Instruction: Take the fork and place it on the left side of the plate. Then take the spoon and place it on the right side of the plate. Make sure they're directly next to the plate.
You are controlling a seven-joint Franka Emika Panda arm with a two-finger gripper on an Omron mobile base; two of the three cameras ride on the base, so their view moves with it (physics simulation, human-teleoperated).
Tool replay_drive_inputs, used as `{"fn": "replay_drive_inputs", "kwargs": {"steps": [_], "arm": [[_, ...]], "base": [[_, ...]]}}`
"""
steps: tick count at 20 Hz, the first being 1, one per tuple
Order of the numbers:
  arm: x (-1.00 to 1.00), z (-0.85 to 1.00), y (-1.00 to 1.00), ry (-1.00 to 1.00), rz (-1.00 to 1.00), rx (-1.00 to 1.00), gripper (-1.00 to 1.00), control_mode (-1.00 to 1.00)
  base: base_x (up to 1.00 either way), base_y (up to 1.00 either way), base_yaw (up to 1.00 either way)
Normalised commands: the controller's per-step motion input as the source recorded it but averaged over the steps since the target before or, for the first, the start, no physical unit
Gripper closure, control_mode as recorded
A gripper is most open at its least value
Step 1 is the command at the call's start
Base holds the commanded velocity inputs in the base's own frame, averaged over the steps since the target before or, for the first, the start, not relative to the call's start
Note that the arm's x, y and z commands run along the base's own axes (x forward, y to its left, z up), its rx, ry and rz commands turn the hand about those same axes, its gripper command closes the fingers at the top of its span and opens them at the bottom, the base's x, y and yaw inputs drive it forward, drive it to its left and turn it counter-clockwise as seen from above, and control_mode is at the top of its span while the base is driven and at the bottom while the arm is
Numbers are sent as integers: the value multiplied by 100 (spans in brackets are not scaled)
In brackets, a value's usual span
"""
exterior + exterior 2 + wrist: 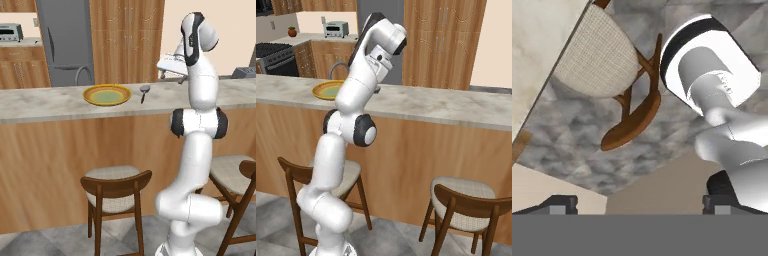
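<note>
Lying just right of the plate (107, 95), spoon (144, 92) looks light, stiff, slippery; take mid-handle with spread gripper (637, 205).

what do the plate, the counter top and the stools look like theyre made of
The plate looks like glazed ceramic: glossy yellow rim, greenish centre, though coloured plastic would look alike. The counter top looks like polished stone, pale beige with cloudy mottling. The stool has a dark brown wooden frame and curved backrest, and its pale seat, from its fine woven grid in the hand view, looks like fabric or cane.
</note>
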Motion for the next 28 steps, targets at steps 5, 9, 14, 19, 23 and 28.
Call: {"fn": "replay_drive_inputs", "kwargs": {"steps": [5, 9, 14, 19, 23, 28], "arm": [[-86, 9, -1, 7, -15, 0, -100, -100], [-87, 17, 10, -7, -3, -2, -100, -100], [-84, 10, 10, -26, 4, -10, -100, -100], [-87, 10, 1, -32, 10, -16, -100, -100], [-95, 2, 1, -36, 13, -20, -100, -100], [-98, -1, 6, -35, 12, -19, -100, -100]], "base": [[0, 0, 0], [0, 0, 0], [0, 0, 0], [0, 0, 0], [0, 0, 0], [0, 0, 0]]}}
